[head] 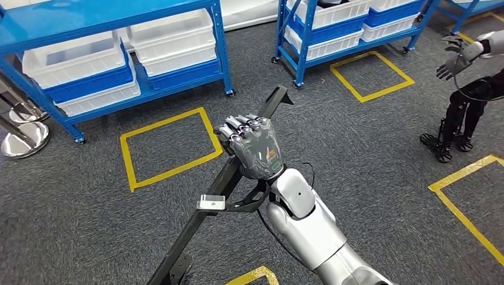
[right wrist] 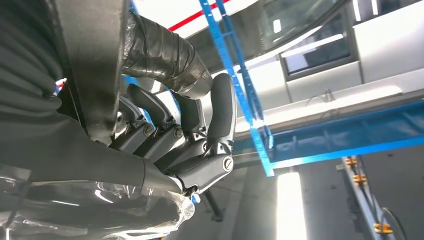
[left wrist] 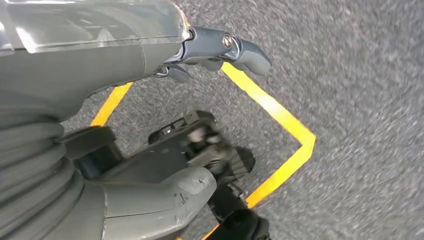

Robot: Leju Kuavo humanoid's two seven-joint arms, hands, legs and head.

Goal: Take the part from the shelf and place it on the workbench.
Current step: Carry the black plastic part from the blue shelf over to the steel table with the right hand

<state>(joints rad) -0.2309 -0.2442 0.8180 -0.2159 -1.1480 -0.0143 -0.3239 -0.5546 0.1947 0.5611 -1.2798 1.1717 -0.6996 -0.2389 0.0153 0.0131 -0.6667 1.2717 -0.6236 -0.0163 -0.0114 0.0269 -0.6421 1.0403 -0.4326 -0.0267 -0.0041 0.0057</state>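
Right hand (head: 255, 147) at frame centre, fingers wrapped round part (head: 202, 219). Part: long black bar, running lower left to upper middle, small clear block on side bracket. Left hand (left wrist: 220, 50) hangs over floor, fingers curled, holding nothing. We judge pickup done; shelves (head: 113, 65) upper left; carry and placing remain.

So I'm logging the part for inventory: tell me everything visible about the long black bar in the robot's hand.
The long black metal-looking bar is a flat, matte strip with an angled far tip, a curved black bracket and a small pale block on its side. It runs slantwise above the grey carpet. The right hand grips it past its middle, fingers wrapped around it.
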